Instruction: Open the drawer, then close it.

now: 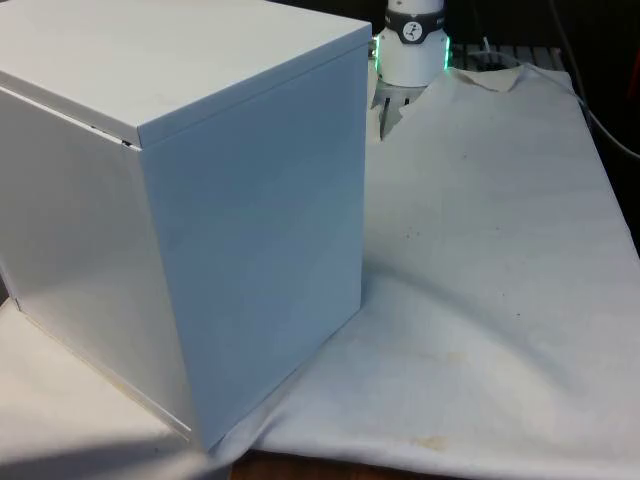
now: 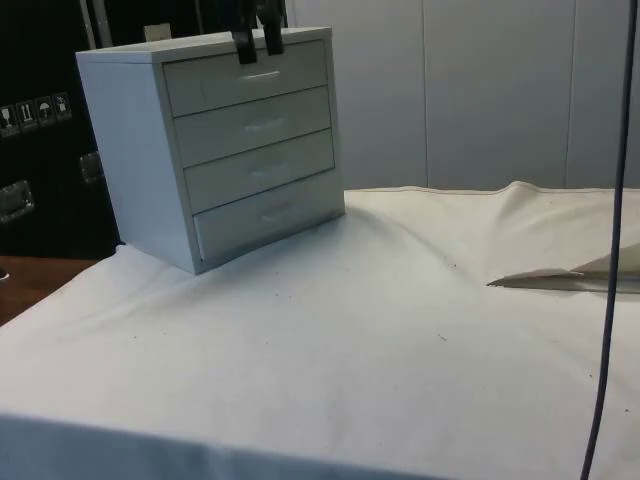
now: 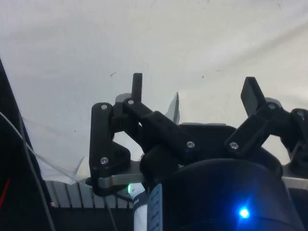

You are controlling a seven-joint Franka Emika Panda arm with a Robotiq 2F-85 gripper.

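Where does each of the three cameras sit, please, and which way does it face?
Front view: across the table at the chest's blank back and side; the arm's base rises behind.
Side view: from the table's side, facing the four drawer fronts; the fingers hang at the top drawer.
Wrist view: on the wrist, looking past the open fingers at the cloth.
Front and side views share the chest and cloth.

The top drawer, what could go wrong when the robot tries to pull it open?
1. The gripper hangs above the top drawer's handle, fingers apart; coming down off line, it could close on nothing.
2. The chest of drawers stands loose on the white cloth, so a pull might drag the whole chest instead of sliding the drawer out.
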